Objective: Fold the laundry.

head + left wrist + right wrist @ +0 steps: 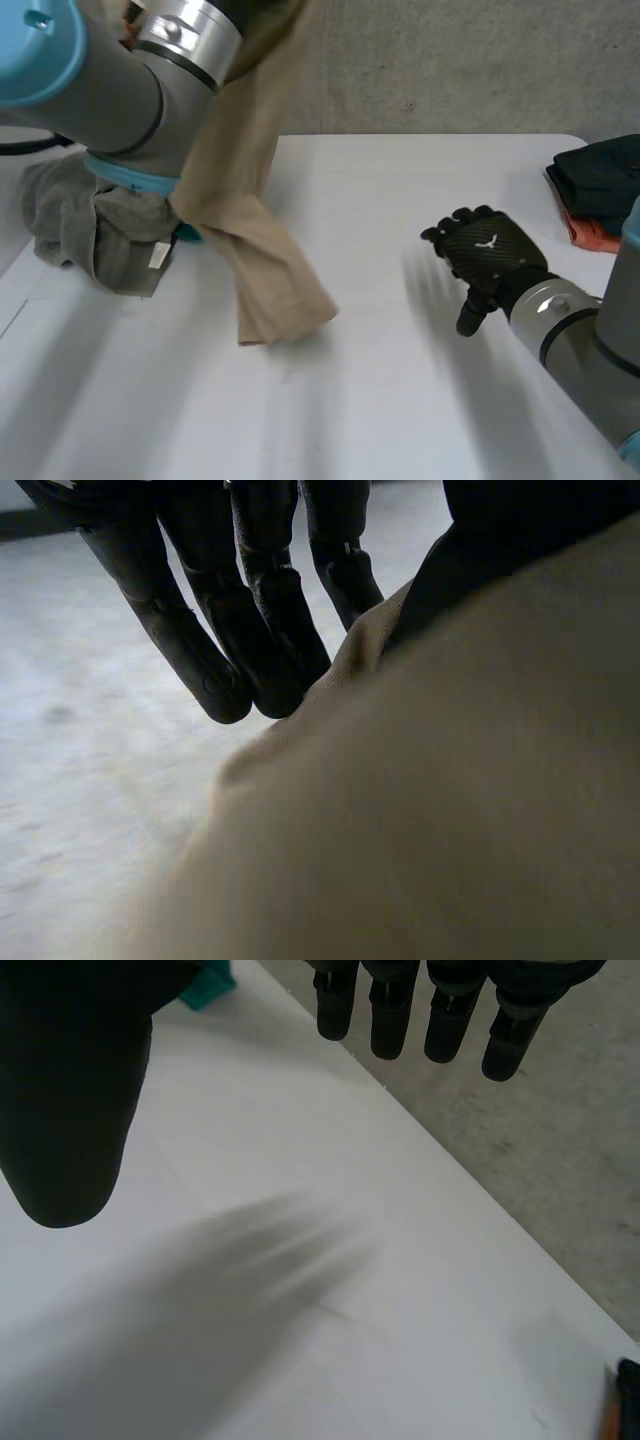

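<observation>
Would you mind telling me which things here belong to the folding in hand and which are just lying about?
In hand: tan garment, hanging from the left hand; right hand, open above the table.
Lying about: grey cloth heap; dark folded clothes; orange item at their edge.

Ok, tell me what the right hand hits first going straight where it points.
Most likely the bare white table top: the black right hand hovers over it, fingers straight, nothing between. The hanging tan cloth lies further off. Depth is unclear.
</observation>
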Motion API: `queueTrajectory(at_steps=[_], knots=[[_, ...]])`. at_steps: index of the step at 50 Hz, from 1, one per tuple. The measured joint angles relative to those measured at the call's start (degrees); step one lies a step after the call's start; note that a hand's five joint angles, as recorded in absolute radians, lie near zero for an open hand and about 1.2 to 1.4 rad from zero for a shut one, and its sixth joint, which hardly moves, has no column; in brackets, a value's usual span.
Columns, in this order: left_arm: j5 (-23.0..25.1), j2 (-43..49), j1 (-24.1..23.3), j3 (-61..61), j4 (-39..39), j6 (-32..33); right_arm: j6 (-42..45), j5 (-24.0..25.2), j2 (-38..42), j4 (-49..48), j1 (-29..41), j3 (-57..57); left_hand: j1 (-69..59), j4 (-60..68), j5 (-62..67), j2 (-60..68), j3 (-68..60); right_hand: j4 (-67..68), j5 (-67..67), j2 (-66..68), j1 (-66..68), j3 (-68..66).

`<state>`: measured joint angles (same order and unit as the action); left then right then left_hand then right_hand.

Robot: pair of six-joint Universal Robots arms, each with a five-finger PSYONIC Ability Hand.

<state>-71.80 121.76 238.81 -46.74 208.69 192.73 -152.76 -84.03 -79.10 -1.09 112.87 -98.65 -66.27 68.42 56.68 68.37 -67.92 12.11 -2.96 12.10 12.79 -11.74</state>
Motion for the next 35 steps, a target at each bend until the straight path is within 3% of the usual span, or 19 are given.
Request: queueTrajectory(at_steps=[9,13,14,17,19,20,22,27,35], knots=[[15.62,0.26,-0.87,-15.88,-3.75,-2.49,-1.10,2.49,-0.63,0.11,-6.08,0.95,0.00,0.03,0.00,0.05,-0.10,0.00,-0.01,0.00,0.00,0.00],[21.36,0.33,-0.25,-25.26,-3.95,1.54,-1.29,4.96,-0.55,0.25,-8.46,1.67,4.59,-5.50,-3.83,-5.39,4.96,0.00,-0.01,0.00,0.00,0.00],[22.70,0.32,-0.03,-27.65,-3.92,3.26,-1.31,5.80,-0.48,0.28,-8.98,1.89,13.19,-13.47,-11.52,-14.01,12.90,0.00,-0.01,0.00,0.00,0.00],[24.96,0.02,0.55,-32.31,-4.15,8.22,-1.26,8.19,-0.19,0.29,-9.74,2.40,23.05,-24.05,-22.11,-24.40,23.81,0.00,0.00,0.00,0.00,0.00],[25.27,-0.50,0.88,-34.05,-4.88,11.09,-1.18,9.77,0.10,0.23,-9.84,2.68,23.05,-24.05,-22.11,-24.40,23.81,0.00,-0.01,0.00,0.00,0.00],[24.99,-1.05,1.08,-34.87,-5.73,12.85,-1.09,10.93,0.37,0.17,-9.77,2.86,35.14,-35.83,-34.22,-35.45,34.91,0.00,0.00,0.00,0.00,0.00],[23.72,-2.19,1.40,-35.77,-7.72,15.36,-0.85,12.80,0.91,0.06,-9.51,3.19,43.10,-44.45,-42.89,-44.05,43.49,0.00,0.00,0.00,0.00,0.00],[16.98,-5.78,1.92,-36.69,-14.66,18.83,0.88,17.60,3.15,-0.74,-8.32,4.55,46.20,-49.22,-48.06,-48.82,48.38,0.00,0.00,0.06,0.00,0.00],[-0.55,-10.65,0.29,-37.68,-25.34,17.84,10.39,21.95,12.45,-1.50,-5.54,10.76,53.19,-55.65,-53.62,-55.19,54.48,0.00,-0.01,0.06,0.00,0.00]])
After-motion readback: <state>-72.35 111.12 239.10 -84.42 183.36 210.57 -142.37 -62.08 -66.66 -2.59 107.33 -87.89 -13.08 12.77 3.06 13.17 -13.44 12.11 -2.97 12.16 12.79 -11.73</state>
